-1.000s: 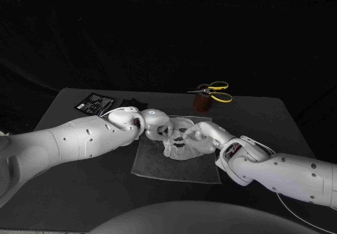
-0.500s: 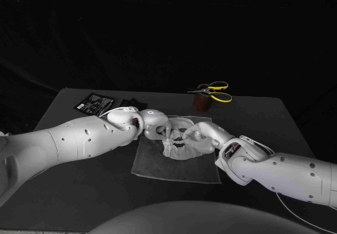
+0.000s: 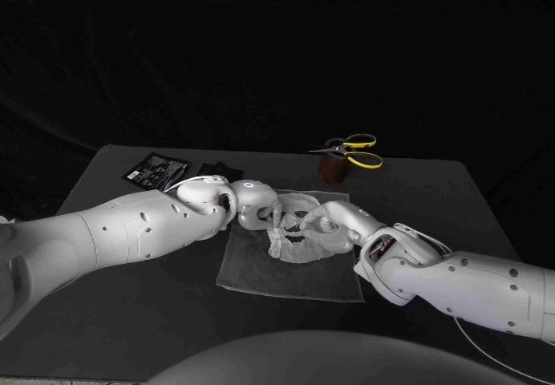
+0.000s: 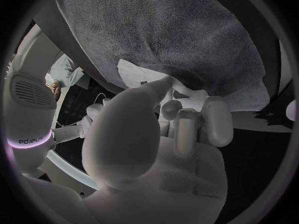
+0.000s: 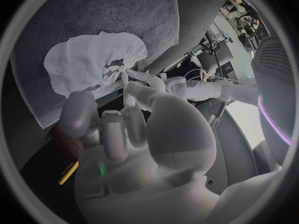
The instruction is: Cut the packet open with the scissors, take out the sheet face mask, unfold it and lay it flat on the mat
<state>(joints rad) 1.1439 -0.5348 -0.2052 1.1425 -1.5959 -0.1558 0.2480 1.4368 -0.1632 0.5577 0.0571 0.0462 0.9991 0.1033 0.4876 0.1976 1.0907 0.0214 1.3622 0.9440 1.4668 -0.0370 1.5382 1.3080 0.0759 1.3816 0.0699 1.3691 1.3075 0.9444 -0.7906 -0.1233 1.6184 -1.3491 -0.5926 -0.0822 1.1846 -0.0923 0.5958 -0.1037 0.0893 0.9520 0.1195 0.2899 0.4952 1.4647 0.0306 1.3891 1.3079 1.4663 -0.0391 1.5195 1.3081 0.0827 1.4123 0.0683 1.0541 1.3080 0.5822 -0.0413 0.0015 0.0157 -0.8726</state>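
left hand [image 3: 249, 199] pinching the sheet mask [image 3: 298, 247], right hand [image 3: 333, 218] hold unclear, so I'd spread it slowly, low over the mat [image 3: 289, 277].

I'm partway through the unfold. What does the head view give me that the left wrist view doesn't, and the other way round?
Head view adds: the yellow-handled scissors standing in a brown holder, the black packet towards the table's far left corner, and the right hand at the right side of the sheet face mask.
Left wrist view adds: a close look from behind the left hand, whose thumb tip lies against the mask's folded edge and appears to pinch it.
Both share: the left hand, the crumpled mask and the grey mat under it.
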